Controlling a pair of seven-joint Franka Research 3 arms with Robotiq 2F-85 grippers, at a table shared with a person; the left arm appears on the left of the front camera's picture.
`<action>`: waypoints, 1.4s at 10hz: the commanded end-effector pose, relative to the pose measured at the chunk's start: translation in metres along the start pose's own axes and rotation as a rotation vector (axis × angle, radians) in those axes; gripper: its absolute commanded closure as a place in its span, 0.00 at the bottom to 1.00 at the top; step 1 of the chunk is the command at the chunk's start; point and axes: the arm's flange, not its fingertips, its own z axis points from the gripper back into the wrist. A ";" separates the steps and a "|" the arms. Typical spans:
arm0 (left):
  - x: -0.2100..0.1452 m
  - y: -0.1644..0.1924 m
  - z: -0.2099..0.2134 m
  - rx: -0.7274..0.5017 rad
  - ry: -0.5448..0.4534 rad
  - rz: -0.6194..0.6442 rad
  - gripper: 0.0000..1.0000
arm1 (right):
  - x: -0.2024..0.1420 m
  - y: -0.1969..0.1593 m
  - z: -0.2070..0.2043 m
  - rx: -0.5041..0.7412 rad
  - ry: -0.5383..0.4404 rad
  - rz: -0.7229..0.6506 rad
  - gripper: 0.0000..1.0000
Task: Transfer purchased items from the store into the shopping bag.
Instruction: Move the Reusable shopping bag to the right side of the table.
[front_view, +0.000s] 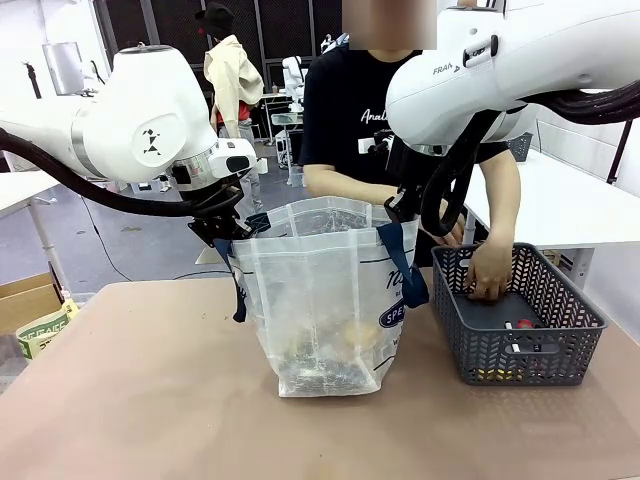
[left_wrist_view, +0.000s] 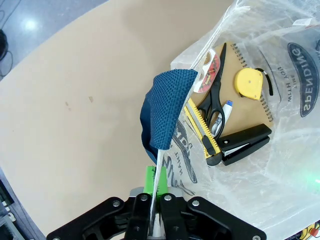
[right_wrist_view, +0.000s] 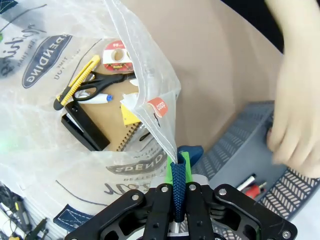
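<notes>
So, where is the bag (front_view: 320, 290)?
– I have it upright in the middle of the table (front_view: 130, 400), its mouth stretched open between my 2 arms. It stands just beside the basket (front_view: 560, 352), which sits lower, on the bag's right.
– And the jaws?
– My left gripper (left_wrist_view: 154, 182) is pinched tight on the bag's thin rim, with the left strap (left_wrist_view: 165, 107) folded over just above the pads. My right gripper (right_wrist_view: 176, 172) is clamped on the right strap (front_view: 410, 272).
– What is inside?
– From my left wrist I count 7 things on the bottom: a tan notebook (left_wrist_view: 245, 107), black scissors (left_wrist_view: 215, 95) lying across it, a yellow tape measure (left_wrist_view: 248, 82), a tape roll (left_wrist_view: 210, 70), a yellow knife (left_wrist_view: 202, 130), a black stapler (left_wrist_view: 245, 142) and a white pen (left_wrist_view: 227, 106) with a blue tip.
– And the basket?
– The person's hand (front_view: 490, 272) reaches down into it, fingers near its floor. I cannot tell whether it grips anything. 1 small red-tipped piece (front_view: 522, 325) lies on that floor near the hand.
</notes>
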 end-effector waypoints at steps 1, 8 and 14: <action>-0.001 0.001 -0.001 0.001 0.002 0.002 1.00 | -0.001 -0.001 -0.001 0.000 0.002 -0.001 1.00; -0.001 0.001 -0.001 0.001 0.002 0.002 1.00 | -0.001 -0.001 -0.001 0.000 0.002 -0.001 1.00; -0.001 0.001 -0.001 0.001 0.002 0.002 1.00 | -0.001 -0.001 -0.001 0.000 0.002 -0.001 1.00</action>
